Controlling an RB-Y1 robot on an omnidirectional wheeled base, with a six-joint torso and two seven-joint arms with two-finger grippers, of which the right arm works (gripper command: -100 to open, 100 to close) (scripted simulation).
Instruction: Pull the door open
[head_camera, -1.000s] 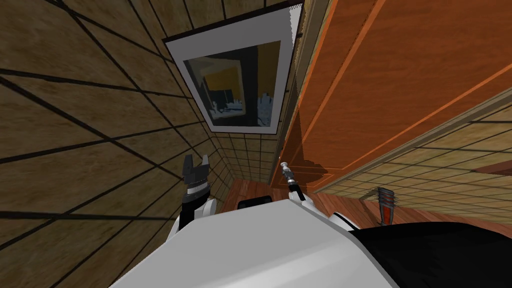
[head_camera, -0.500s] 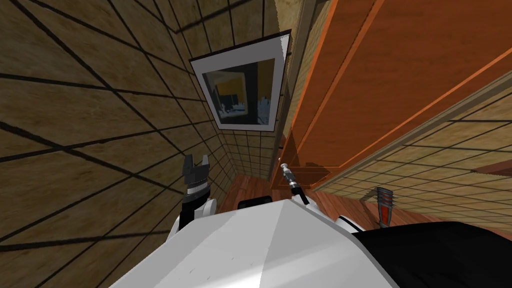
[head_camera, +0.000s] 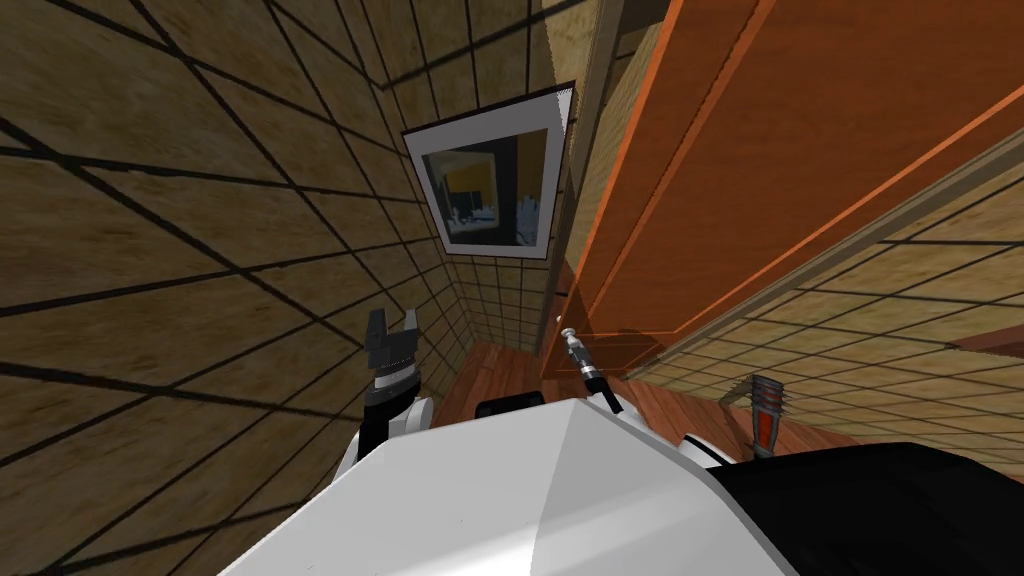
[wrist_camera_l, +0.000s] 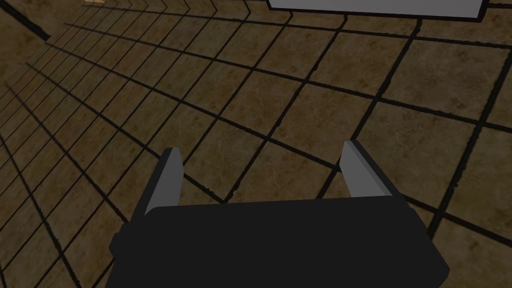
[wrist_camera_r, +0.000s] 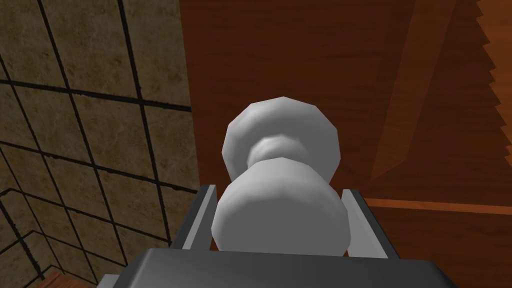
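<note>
Head view: the door (head_camera: 800, 120) is taking up the upper right, an orange-brown wooden leaf with visible grain and raised straight mouldings marking off panels. Its knob-side edge is running alongside a pale frame strip (head_camera: 592, 110). The knob (head_camera: 566, 330) is showing as a small pale bead low on that edge, above the reddish plank floor (head_camera: 490, 375). The right gripper (head_camera: 572, 342) is reaching up to it on a thin dark arm. The left gripper (head_camera: 391, 322) is hanging apart from the door, in front of the tan tiled wall (head_camera: 200, 250) with dark grout lines. A white-bordered framed picture (head_camera: 495, 185) is hanging on that wall, beside the door frame.

Left wrist view: the two fingers (wrist_camera_l: 172, 175) are standing wide apart, holding nothing.

Right wrist view: the knob is looking light grey and smooth but faceted. It is made of two rounded bulbs joined by a narrow waist, the far bulb sitting against the door's dark wood. The near bulb is sitting between the right fingers (wrist_camera_r: 202, 215), which are pressing its two sides. The tiled wall is lying just beside the door's edge.
</note>
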